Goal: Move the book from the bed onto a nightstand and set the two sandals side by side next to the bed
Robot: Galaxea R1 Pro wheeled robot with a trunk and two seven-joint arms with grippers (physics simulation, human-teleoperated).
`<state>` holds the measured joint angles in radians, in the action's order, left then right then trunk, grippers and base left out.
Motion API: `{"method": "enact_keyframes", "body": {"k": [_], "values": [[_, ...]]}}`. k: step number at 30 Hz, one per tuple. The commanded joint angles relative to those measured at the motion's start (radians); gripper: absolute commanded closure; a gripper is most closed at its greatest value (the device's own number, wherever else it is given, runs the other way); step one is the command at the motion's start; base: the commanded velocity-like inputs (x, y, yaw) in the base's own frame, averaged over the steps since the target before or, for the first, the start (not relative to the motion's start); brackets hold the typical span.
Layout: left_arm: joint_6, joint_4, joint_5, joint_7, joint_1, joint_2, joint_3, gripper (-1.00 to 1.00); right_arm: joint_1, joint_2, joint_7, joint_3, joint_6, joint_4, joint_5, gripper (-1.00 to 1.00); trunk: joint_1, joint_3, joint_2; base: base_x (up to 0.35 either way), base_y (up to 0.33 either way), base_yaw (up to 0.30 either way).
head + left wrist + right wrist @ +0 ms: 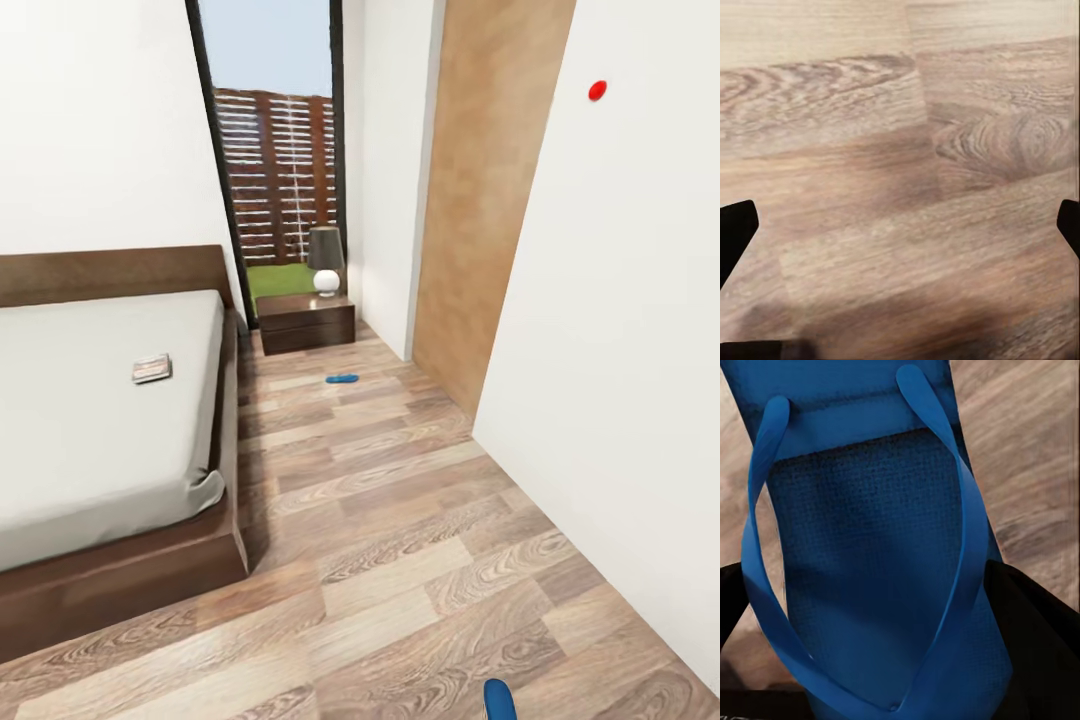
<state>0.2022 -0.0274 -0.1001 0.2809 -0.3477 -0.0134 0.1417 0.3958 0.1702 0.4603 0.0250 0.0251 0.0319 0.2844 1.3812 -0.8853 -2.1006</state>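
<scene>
The book [152,368] lies flat on the grey mattress of the bed [100,420], near its right side. Beyond the bed's head corner stands a dark nightstand [305,322]. One blue sandal [342,379] rests on the wood floor in front of that nightstand. A second blue sandal [499,700] peeks in at the bottom edge of the head view. In the right wrist view that sandal [870,510] sits strap-side up between the black fingers [1027,615] of my right gripper [877,585], which is shut on it. My left gripper [904,225] hangs open over bare floor planks.
A grey-shaded lamp [326,258] with a white ball base stands on the nightstand. A tall black-framed window [275,170] is behind it. A tan sliding door [480,200] and a white wall [620,350] bound the right side of the wood-floor aisle [400,540].
</scene>
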Motion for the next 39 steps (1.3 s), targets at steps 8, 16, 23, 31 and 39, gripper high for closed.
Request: {"method": "enact_keyframes", "body": {"k": [8, 16, 23, 31, 39], "values": [[0.0, 0.001, -0.01, 0.008, -0.001, 0.0, 0.002, -1.0, 0.001, 0.0, 0.005, 0.003, 0.002, 0.003, 0.004, 1.0, 0.0, -0.001, 0.0, 0.072, -0.034, -0.056], [-0.001, 0.001, -0.01, 0.008, -0.001, 0.001, 0.002, -1.0, 0.001, 0.0, 0.003, 0.003, 0.002, 0.003, 0.004, 1.0, 0.0, -0.001, 0.0, 0.24, -0.022, -0.003], [-0.001, 0.001, -0.01, 0.006, -0.001, 0.001, 0.002, -1.0, 0.001, -0.001, 0.004, 0.002, 0.002, 0.003, 0.004, 1.0, 0.0, -0.001, 0.0, 0.301, -0.1, 0.0], [-0.001, 0.001, -0.01, 0.006, -0.001, 0.001, 0.002, -1.0, 0.001, -0.001, 0.005, 0.001, 0.002, 0.003, 0.004, 1.0, 0.0, -0.001, 0.0, 0.285, -0.146, 0.0], [-0.001, 0.001, -0.01, -0.017, -0.001, 0.0, 0.004, -1.0, 0.001, -0.001, 0.006, 0.001, 0.002, 0.003, 0.004, 1.0, 0.0, -0.001, 0.0, 0.259, -0.212, 0.0]]}}
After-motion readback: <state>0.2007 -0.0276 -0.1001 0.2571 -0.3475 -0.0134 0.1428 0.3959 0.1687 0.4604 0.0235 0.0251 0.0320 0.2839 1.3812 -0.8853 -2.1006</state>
